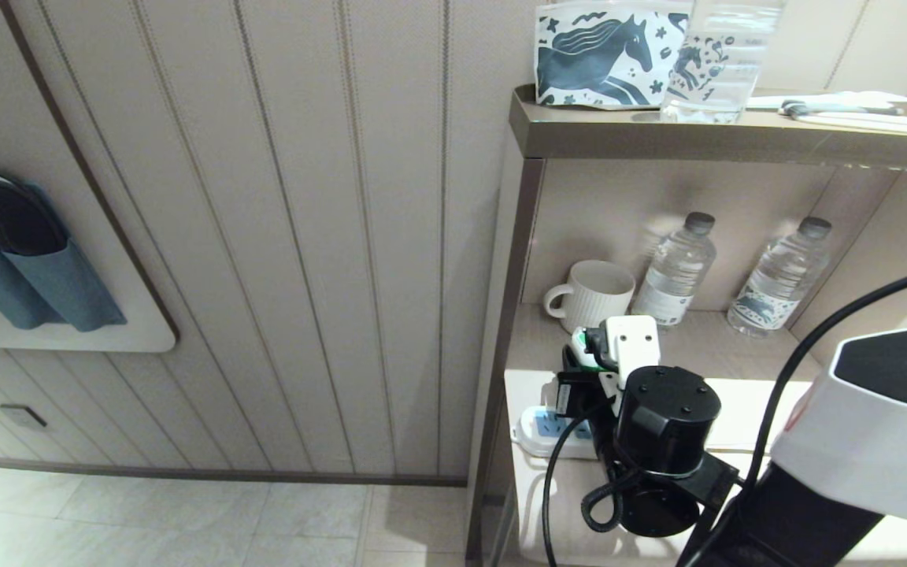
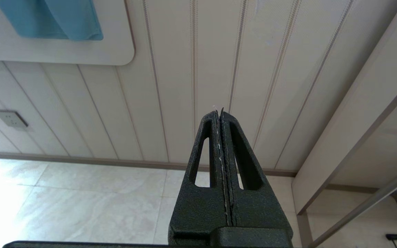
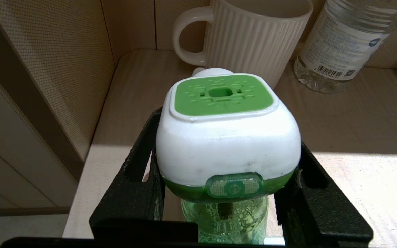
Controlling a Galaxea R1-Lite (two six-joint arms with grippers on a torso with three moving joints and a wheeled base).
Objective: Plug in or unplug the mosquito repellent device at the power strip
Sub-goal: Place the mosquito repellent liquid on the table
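Right gripper (image 3: pixel 231 165) clamps the mosquito repellent device (image 3: pixel 227 137) above the shelf's front left corner, right over the power strip (image 1: pixel 552 433); left gripper (image 2: pixel 222 144) closed, empty, parked; advise keeping the device level when seating or withdrawing.

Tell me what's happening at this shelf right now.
The right claw is clamped on the mosquito repellent device, holding it over the lower shelf above the power strip, in front of the mug and two water bottles. Whether its plug sits in a socket cannot be seen. The left claw is shut and idle, facing the wall panelling.
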